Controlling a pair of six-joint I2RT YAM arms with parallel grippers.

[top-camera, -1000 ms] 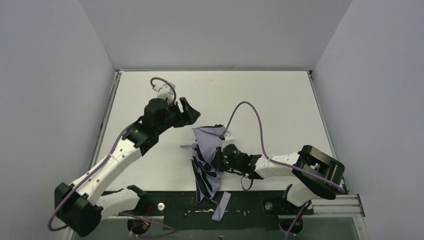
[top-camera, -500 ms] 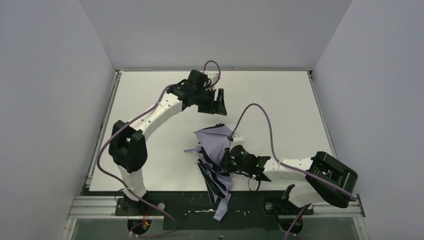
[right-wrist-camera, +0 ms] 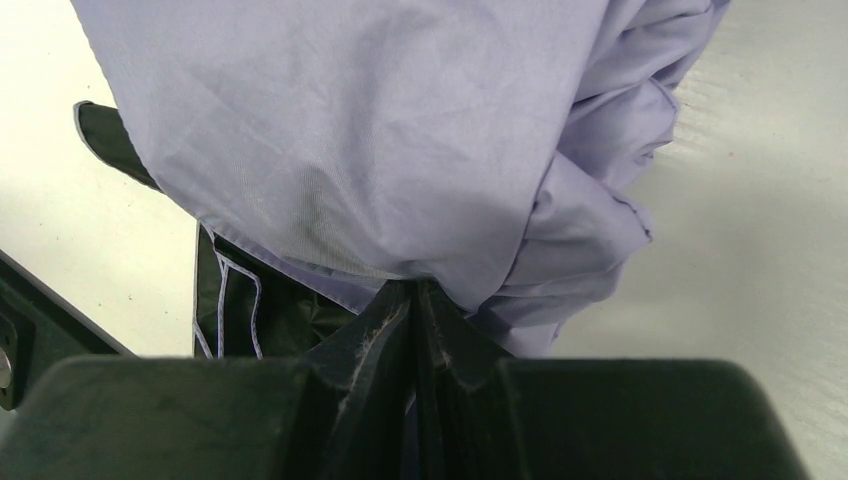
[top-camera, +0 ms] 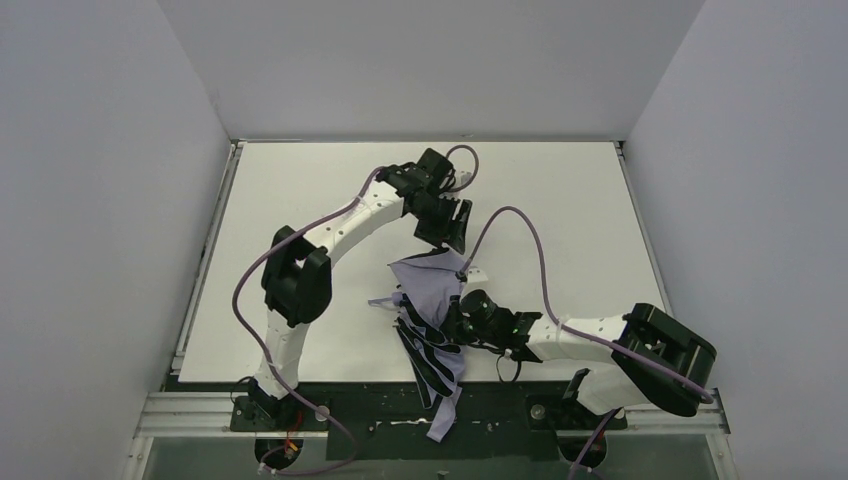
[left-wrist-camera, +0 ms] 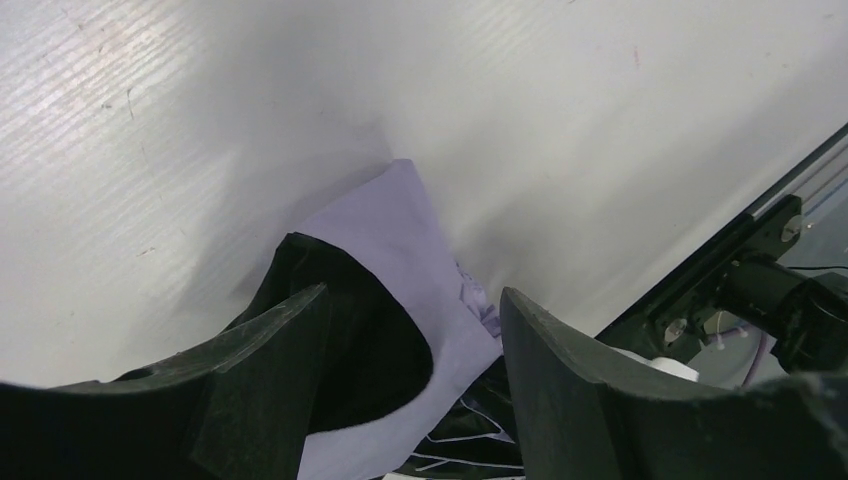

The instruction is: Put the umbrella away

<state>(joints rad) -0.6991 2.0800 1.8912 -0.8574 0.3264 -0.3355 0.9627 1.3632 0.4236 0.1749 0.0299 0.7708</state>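
Note:
The umbrella (top-camera: 432,285) lies crumpled at the table's near middle, its pale lavender fabric uppermost. Black lining and a strap (top-camera: 440,420) trail over the front edge. My right gripper (top-camera: 454,318) comes in from the right and is shut on a bunched fold of the umbrella (right-wrist-camera: 370,130); in the right wrist view my right gripper (right-wrist-camera: 415,292) has its jaws pressed together on the cloth. My left gripper (top-camera: 450,228) hovers at the umbrella's far edge. In the left wrist view my left gripper (left-wrist-camera: 412,295) is open, its fingers either side of a lavender flap of the umbrella (left-wrist-camera: 400,230) with black lining beneath.
The white table (top-camera: 560,200) is walled on the left, back and right. A black base strip and a metal rail (top-camera: 650,405) run along the near edge. The right arm's purple cable (top-camera: 510,215) arcs above the table near my left gripper.
The left arm has moved right and down to the umbrella's far edge. The right arm and umbrella shifted slightly right early on, then held still.

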